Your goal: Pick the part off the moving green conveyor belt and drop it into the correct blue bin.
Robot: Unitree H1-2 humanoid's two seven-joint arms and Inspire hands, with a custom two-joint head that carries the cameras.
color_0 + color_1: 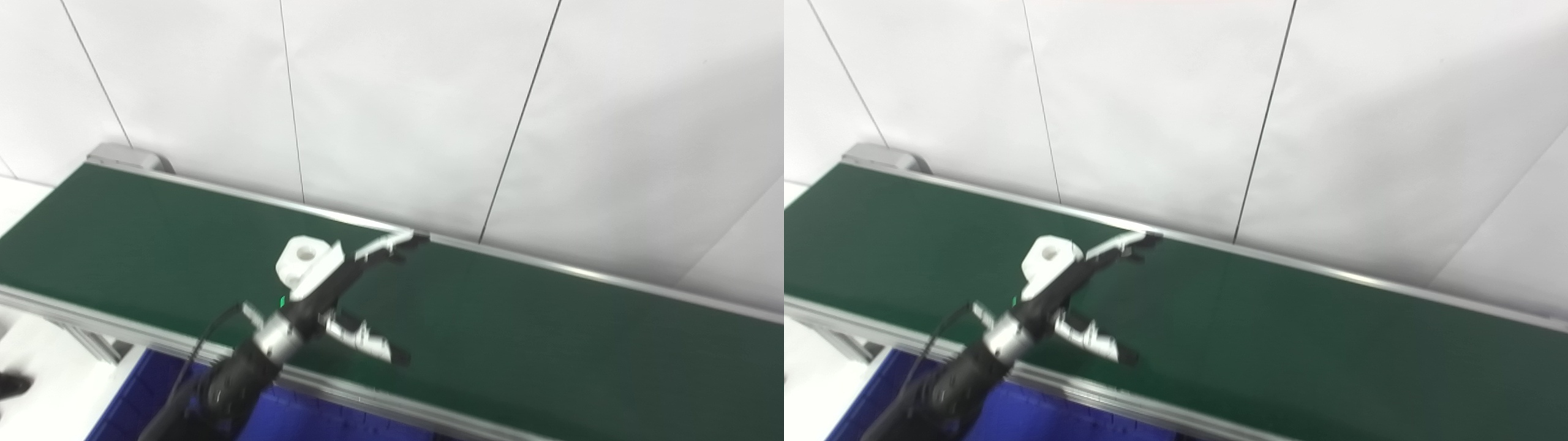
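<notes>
A white part (299, 256) with a round hole lies on the green conveyor belt (551, 331), near its middle left; it also shows in the right eye view (1048, 256). My left hand (334, 288) reaches over the belt from the bottom left. It is open, with fingers (386, 244) stretched toward the far rail and the thumb (366, 342) spread out to the right. The part sits just left of the hand's back, close against it, outside the fingers' grasp. I cannot tell whether they touch. My right hand is out of view.
A blue bin (288, 422) stands below the belt's near rail (367, 398), under my left arm. A white panelled wall (398, 110) rises behind the far rail. The belt's end roller (125, 156) is at the far left.
</notes>
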